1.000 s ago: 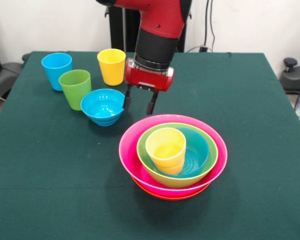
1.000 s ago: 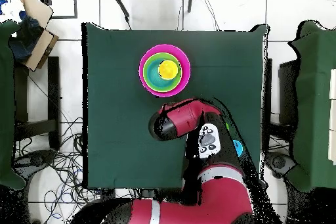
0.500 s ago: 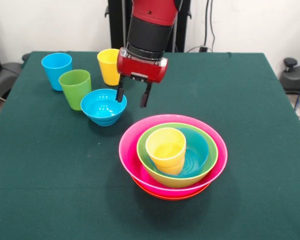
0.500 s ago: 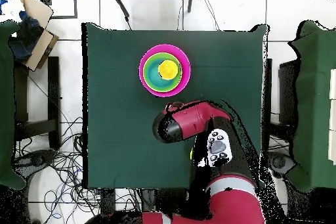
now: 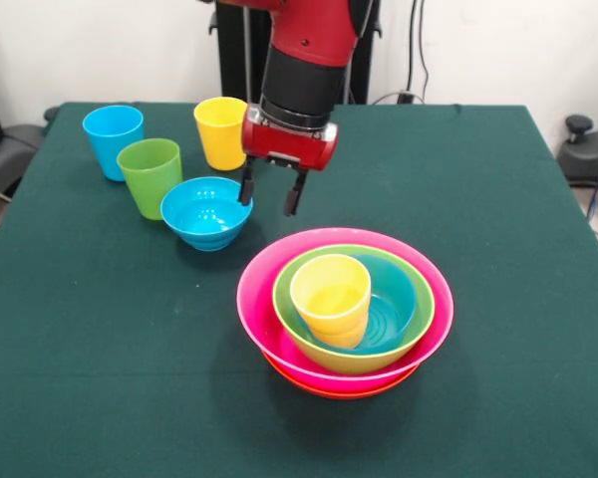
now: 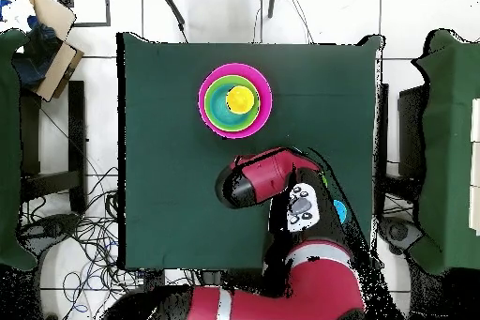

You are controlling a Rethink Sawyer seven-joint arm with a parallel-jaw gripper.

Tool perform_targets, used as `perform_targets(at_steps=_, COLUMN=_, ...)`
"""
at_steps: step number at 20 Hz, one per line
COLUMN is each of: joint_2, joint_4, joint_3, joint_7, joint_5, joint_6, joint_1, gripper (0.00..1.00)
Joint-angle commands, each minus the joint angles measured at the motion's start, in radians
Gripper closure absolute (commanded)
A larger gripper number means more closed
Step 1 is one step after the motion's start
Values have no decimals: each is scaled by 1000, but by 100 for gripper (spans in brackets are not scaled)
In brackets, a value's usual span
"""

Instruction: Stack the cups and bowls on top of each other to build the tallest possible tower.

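Gripper (image 5: 270, 195) hangs open and empty over the desk (image 5: 498, 199) – just beside the blue bowl (image 5: 205, 212). Squat yellow cup (image 5: 331, 299) sits in the nested bowls (image 5: 345, 309).

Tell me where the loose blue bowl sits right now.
In the front view the blue bowl stands on the table left of the nested pink bowl, just in front of the green cup, with the open gripper hanging beside its right rim.
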Motion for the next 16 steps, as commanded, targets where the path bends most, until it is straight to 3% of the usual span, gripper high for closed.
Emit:
perform_targets(at_steps=1, joint_2=144, joint_4=-36, joint_3=-13, joint_7=81, joint_5=-41, joint_6=-59, joint_1=65, gripper=0)
perform_targets(at_steps=7, joint_2=153, joint_4=-46, joint_3=-129, joint_7=102, joint_5=-50, joint_6=-60, joint_1=129, gripper=0)
perform_targets(at_steps=16, joint_2=200, joint_4=-86, joint_3=-182, joint_7=102, joint_5=-20, joint_6=-110, joint_1=160, gripper=0)
